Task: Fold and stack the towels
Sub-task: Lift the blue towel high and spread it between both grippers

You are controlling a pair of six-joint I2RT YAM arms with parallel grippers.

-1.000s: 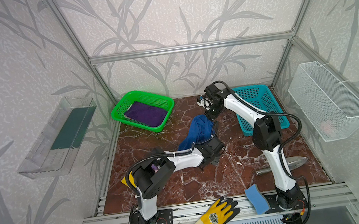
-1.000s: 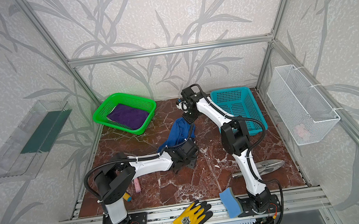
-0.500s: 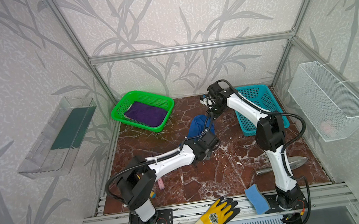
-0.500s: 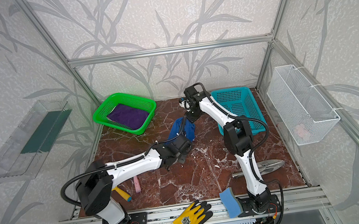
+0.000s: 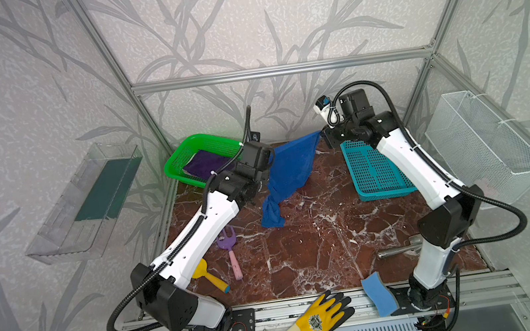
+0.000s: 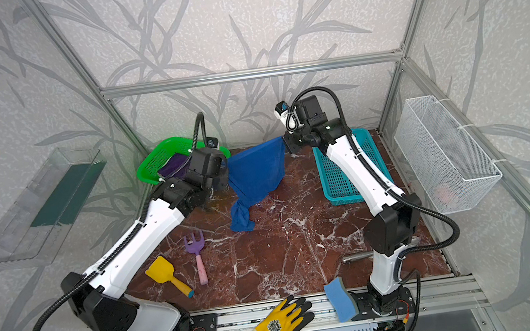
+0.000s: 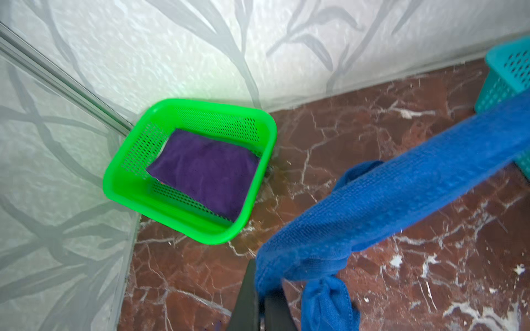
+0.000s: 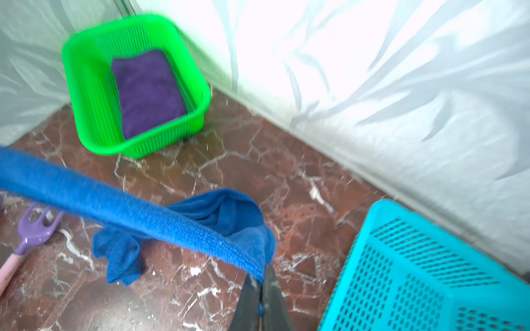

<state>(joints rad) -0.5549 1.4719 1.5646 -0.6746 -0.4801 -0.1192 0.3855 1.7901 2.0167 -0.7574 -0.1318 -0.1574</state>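
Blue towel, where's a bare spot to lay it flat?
The blue towel could go on the marble table's bare middle, between the purple rake, teal basket and metal trowel. Crowded: by the yellow shovel and green basket.

blue towel (image 5: 291, 166): stretched taut in air, tail hanging down | purple towel (image 7: 200, 174): folded, in green basket (image 7: 200, 104)

The left arm (image 5: 196, 238) and right arm (image 5: 405, 158) are built of white shells and black joint housings, with black corrugated cables (image 5: 359, 83). Slim dark fingers (image 7: 246, 303) are fitted to the left gripper (image 7: 259, 289) and right gripper (image 8: 260, 282). Black base plates (image 5: 242, 319) are bolted to the front rail (image 5: 276, 311).
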